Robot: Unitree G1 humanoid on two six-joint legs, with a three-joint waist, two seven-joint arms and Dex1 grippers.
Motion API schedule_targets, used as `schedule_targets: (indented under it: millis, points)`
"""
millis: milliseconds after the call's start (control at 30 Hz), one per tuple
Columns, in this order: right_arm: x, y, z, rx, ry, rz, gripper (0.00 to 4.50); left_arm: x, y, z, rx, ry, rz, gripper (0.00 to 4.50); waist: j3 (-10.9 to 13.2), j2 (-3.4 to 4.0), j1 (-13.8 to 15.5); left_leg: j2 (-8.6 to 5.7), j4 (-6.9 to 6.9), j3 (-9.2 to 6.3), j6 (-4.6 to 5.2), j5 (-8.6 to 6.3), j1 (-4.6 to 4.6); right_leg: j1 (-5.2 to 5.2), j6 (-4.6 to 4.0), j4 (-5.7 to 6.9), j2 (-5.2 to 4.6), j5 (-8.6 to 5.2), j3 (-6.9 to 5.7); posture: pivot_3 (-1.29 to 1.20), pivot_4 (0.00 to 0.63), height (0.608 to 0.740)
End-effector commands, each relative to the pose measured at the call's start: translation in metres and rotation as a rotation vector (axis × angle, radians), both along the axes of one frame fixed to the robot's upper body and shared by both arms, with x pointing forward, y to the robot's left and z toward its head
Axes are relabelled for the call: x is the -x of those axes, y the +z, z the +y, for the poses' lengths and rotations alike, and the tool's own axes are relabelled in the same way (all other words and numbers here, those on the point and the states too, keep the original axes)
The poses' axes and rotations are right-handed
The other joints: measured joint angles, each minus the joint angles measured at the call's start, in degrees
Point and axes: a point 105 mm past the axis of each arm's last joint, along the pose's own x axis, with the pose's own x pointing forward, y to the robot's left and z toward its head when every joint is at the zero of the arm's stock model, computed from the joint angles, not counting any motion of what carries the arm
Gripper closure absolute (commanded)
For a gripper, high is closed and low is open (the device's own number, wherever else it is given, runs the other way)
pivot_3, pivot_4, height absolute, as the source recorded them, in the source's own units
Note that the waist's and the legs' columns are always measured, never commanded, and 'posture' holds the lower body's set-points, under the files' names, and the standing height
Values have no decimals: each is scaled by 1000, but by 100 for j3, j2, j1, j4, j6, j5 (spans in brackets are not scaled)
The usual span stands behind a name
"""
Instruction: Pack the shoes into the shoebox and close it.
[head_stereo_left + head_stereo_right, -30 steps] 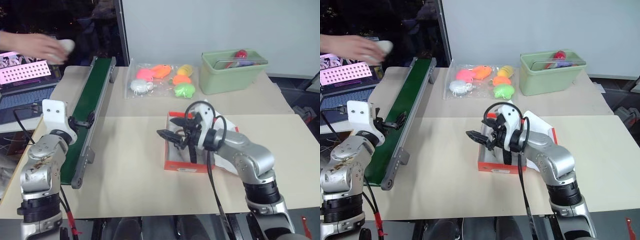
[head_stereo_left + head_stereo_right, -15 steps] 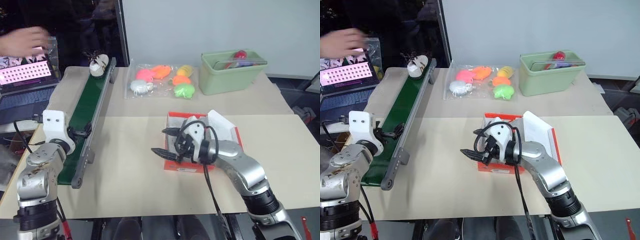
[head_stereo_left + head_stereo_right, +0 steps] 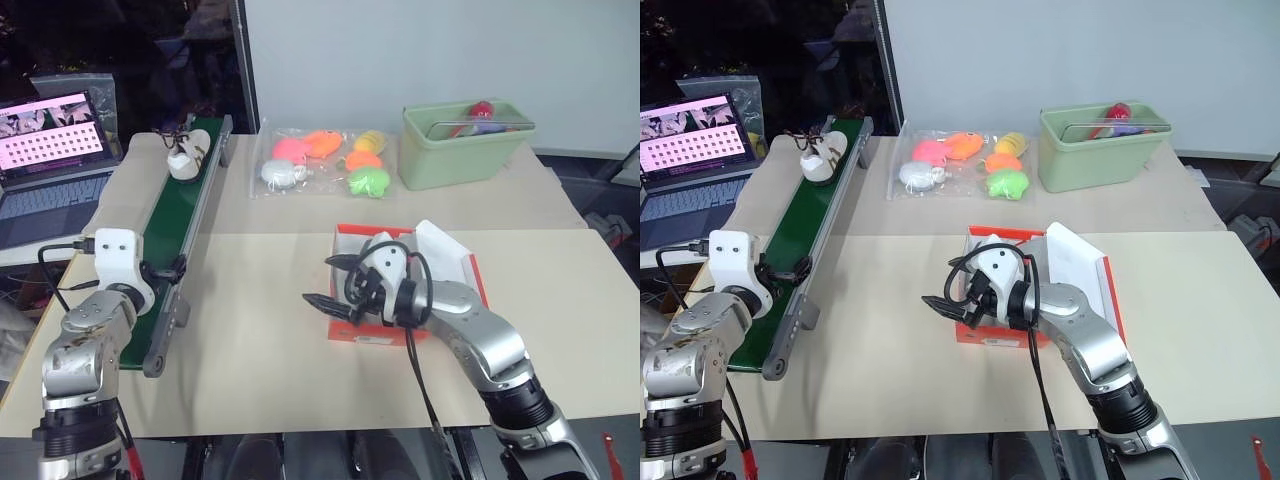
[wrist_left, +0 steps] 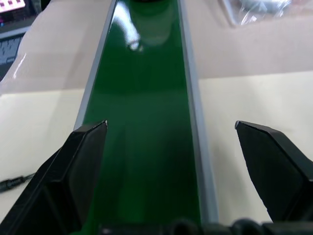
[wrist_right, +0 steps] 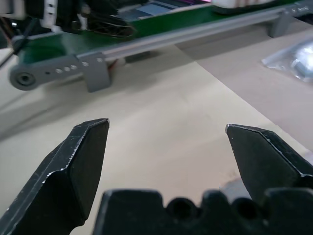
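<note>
Head views: a shoe (image 3: 186, 156) now sits at the far end of the green conveyor belt (image 3: 172, 225), in the upper left of the frame. A second ago a person's hand held it above the laptop; half a second ago it had just landed at the belt's top end, and the hand has since gone. It is lower in the frame than it was then, so the belt seems to be carrying it down toward the left tool (image 3: 165, 270). That tool waits over the belt's near end, jaws spread and empty. In my judgement packing has hardly begun: one shoe is on its way and none is in the box.

The shoebox (image 3: 447, 258) lies open at centre right, lid up; I see no shoe inside. The right tool (image 3: 336, 284) hovers at the box's left edge, jaws wide, holding nothing.

Left wrist view: the two black fingers (image 4: 80, 161) stand far apart over the glossy green belt, with nothing between them.

Right wrist view: its fingers (image 5: 83, 161) are likewise apart above the bare desk (image 5: 161, 132), facing the belt's grey side rail.

Surface and room: a tan desk carrying a bag of bright plastic toys (image 3: 322, 160) and a pale green bin (image 3: 465, 145) at the top. A laptop (image 3: 52, 160) glows at far left, and a white wall stands behind.
</note>
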Motion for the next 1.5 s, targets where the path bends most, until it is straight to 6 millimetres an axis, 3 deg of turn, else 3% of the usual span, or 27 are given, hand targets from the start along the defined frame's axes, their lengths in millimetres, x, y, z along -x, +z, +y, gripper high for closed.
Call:
schedule_targets:
  millis: [33,1067,1167,1267,1500]
  points:
    - [-2,10,-2,-8,-13,-37,0,-5,9,1,-27,3,-39,16,0,0,1,0,0,0,0,0,0,0,0,0,0,0,0,0,150,729]
    - [-3,16,-5,-31,-44,-38,0,-15,-11,8,-35,13,-5,16,-1,-1,6,-1,0,0,0,0,2,1,0,5,-2,0,0,0,150,729]
    - [-4,17,-6,-32,-48,-42,0,-16,-7,4,-17,-2,-25,735,-1,-1,6,-1,0,0,0,0,8,5,0,7,-2,0,0,0,150,729]
    - [-5,18,-6,-33,-49,-43,0,-18,-6,4,-23,3,-21,1845,-1,-1,20,-2,0,0,0,0,9,5,0,8,-2,0,0,0,150,729]
    - [-8,19,-7,-32,-59,-38,0,-24,12,-7,-38,-6,-88,1845,-1,-1,18,-2,0,0,0,0,6,4,0,7,-2,0,0,0,150,729]
